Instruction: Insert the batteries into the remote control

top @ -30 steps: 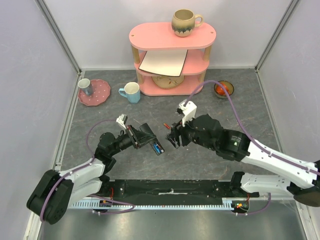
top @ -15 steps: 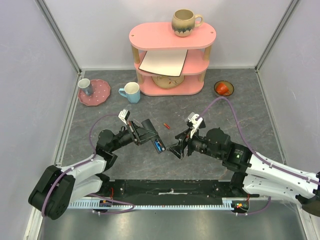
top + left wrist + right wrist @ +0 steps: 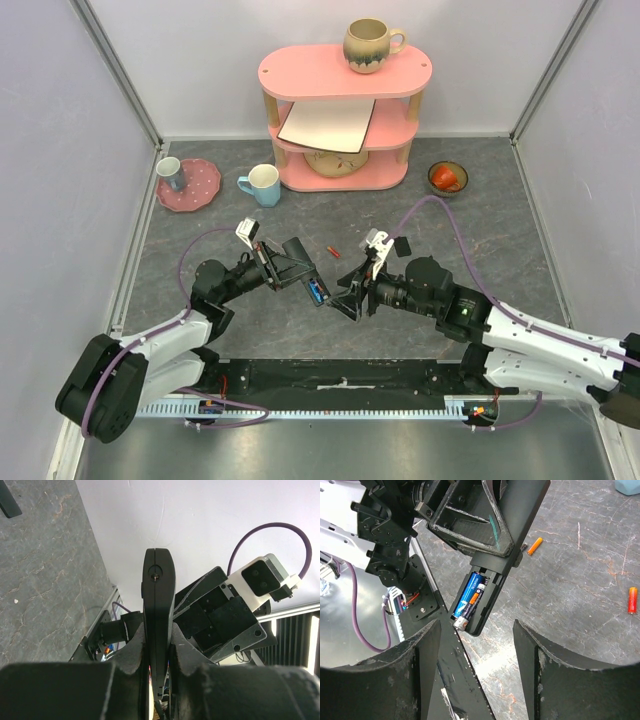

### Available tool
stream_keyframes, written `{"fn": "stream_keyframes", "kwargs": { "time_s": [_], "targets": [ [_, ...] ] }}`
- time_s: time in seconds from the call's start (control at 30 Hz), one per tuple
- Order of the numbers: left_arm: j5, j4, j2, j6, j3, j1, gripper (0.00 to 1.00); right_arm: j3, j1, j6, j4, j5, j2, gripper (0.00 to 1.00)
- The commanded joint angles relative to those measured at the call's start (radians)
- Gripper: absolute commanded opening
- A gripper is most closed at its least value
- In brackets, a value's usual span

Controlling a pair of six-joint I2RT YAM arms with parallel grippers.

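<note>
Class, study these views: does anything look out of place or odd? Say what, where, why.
An orange battery and a red battery lie loose on the table. The remote control has its compartment open, holding a blue battery and a dark and orange one beside it.

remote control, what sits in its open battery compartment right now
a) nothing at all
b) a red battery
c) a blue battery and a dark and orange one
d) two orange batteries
c: the right wrist view shows a blue battery lying in the open compartment of the remote control, with a second battery beside it and an orange battery loose on the table.
</note>
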Motion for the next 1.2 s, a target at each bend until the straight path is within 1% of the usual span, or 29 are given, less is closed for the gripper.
{"fn": "stream_keyframes", "kwargs": {
  "time_s": [0.0, 0.63, 1.17],
  "targets": [
    [0.017, 0.023, -0.019, -0.013, 0.021, -0.005, 0.02, -0.003, -0.005, -0.007, 0.052, -0.014, 0.020, 0.66],
    [0.020, 0.031, -0.044, -0.016, 0.006, -0.005, 0.02, 0.016, -0.056, 0.001, 0.047, -0.036, 0.072, 0.59],
    [0.023, 0.043, -0.070, -0.016, -0.011, -0.006, 0.02, 0.019, -0.120, 0.084, 0.128, -0.151, 0.146, 0.55]
  ]
}}
